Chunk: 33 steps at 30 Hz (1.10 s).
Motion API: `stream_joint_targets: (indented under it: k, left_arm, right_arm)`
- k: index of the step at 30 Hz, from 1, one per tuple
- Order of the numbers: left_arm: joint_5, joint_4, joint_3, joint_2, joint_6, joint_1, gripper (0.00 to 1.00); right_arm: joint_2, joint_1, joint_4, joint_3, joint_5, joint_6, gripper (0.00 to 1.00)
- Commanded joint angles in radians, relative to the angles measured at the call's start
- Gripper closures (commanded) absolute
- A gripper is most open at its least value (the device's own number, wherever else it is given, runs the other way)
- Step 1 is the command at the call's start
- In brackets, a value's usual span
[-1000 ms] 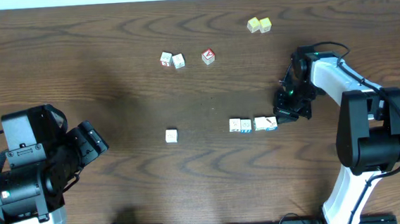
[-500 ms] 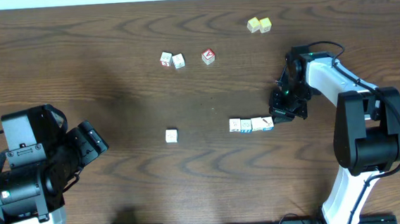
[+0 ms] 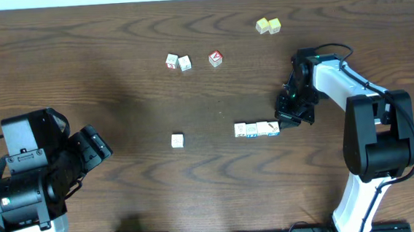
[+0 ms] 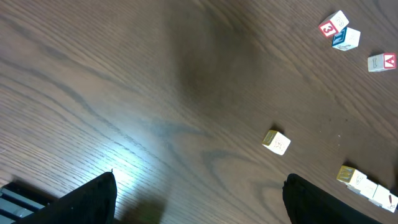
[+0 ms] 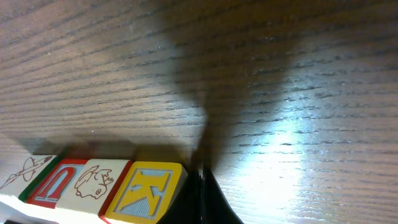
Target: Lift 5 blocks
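At the left of the table (image 3: 57, 61) the left gripper (image 3: 98, 145) gapes wide, holding nothing. A lone block (image 3: 177, 140) sits mid-table, then a row of four blocks (image 3: 252, 129), touching one another. The right gripper (image 3: 283, 122), pinched closed and empty, touches the row's right end.

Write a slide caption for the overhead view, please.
Shut right gripper at the right end of a row of blocks; open left gripper far off to the left.
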<state>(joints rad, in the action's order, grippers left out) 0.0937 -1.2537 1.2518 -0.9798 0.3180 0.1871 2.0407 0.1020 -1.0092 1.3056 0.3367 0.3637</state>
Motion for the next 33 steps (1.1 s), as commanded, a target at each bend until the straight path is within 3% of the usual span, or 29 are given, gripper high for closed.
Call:
stream_joint_targets:
  k: [1, 14, 24, 28, 29, 30, 33]
  left_arm:
    - [-0.016, -0.003, 0.009, 0.001, 0.009, -0.003, 0.14]
    - [-0.016, -0.003, 0.009, 0.000, 0.009, -0.003, 0.14]
    - [-0.016, -0.003, 0.009, 0.000, 0.009, -0.003, 0.14]
    - [-0.016, -0.003, 0.009, 0.001, 0.009, -0.003, 0.14]
    - [-0.016, -0.003, 0.009, 0.000, 0.009, -0.003, 0.14]
    - [-0.016, -0.003, 0.009, 0.001, 0.009, -0.003, 0.14]
    - [-0.016, -0.003, 0.009, 0.001, 0.009, -0.003, 0.14]
  right_arm:
    - [0.014, 0.009, -0.002, -0.009, -0.010, 0.041, 0.99]
    - [-0.058, 0.008, -0.177, 0.095, -0.172, 0.137, 0.99]
    - [-0.307, 0.004, -0.264, 0.150, -0.177, 0.098, 0.99]
    - [-0.432, -0.027, -0.283, 0.150, -0.292, 0.099, 0.99]
    - [-0.462, -0.042, -0.287, 0.150, -0.334, 0.099, 0.90]
    - [-0.484, -0.056, -0.290, 0.150, -0.364, 0.099, 0.72]
    - [-0.546, -0.113, -0.310, 0.150, -0.388, 0.099, 0.41]
